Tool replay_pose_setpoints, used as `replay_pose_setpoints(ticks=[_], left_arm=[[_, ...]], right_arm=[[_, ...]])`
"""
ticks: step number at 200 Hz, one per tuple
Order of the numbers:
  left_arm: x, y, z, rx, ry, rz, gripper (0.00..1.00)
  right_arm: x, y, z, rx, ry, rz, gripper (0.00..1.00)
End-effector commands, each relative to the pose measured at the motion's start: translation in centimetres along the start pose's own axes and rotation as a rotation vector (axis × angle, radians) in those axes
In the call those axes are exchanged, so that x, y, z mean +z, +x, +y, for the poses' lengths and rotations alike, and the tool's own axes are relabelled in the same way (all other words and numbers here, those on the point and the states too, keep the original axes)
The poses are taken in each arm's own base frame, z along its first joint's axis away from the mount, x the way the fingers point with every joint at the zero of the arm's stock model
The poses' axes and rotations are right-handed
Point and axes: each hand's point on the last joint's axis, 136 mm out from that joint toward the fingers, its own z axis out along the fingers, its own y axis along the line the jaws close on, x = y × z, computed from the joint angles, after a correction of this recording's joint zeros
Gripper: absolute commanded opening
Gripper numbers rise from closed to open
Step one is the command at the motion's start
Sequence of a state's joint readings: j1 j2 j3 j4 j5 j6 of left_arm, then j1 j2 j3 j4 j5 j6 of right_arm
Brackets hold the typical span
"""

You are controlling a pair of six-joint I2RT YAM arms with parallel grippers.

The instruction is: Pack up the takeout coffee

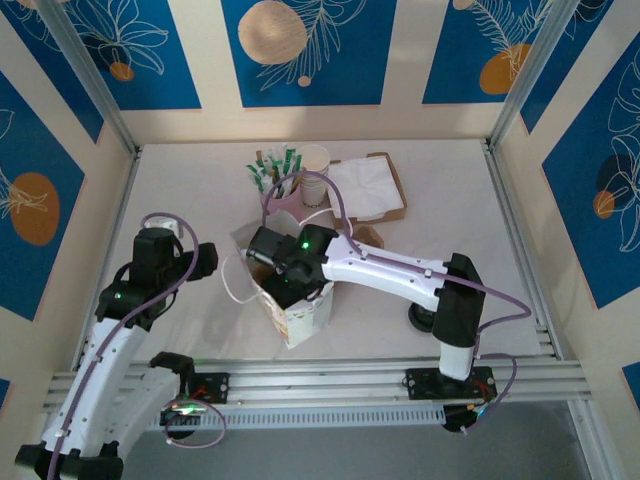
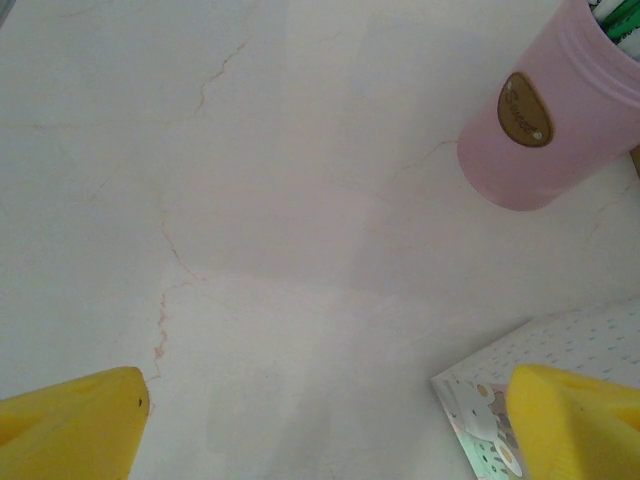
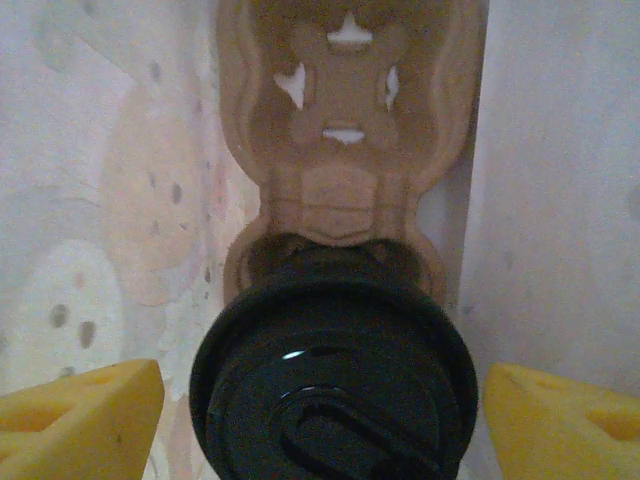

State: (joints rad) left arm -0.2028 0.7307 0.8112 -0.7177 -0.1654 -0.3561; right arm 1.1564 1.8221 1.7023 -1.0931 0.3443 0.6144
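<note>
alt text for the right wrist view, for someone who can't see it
A black-lidded takeout coffee sits in the lower pocket of a brown pulp cup carrier; the upper pocket is empty. The open right claw straddles the lid, one yellow finger each side, between patterned bag walls.

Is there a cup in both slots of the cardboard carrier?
No, the takeout coffee fills one slot of the carrier, the other holds nothing.

Glossy blk plastic lid on takeout coffee [image 3: 335, 370]; pulp carrier [image 3: 345, 130] matt, rough.
</note>
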Motion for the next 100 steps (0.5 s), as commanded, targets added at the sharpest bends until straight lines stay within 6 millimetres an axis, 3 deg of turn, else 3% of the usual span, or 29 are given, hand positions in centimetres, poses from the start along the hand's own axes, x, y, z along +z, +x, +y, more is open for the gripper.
replay_pose_setpoints(ticks=[1, 100], left_arm=[[0.3, 0.1, 0.2, 0.002, -0.003, 0.005, 0.92], [0.3, 0.1, 0.3, 0.0, -0.007, 0.004, 0.92]], right_arm=[[-3.5, -0.6, -0.1, 0.001, -0.005, -0.065, 0.86], [-9.3, -1.0, -0.9, -0.055, -0.013, -0.179, 0.86]])
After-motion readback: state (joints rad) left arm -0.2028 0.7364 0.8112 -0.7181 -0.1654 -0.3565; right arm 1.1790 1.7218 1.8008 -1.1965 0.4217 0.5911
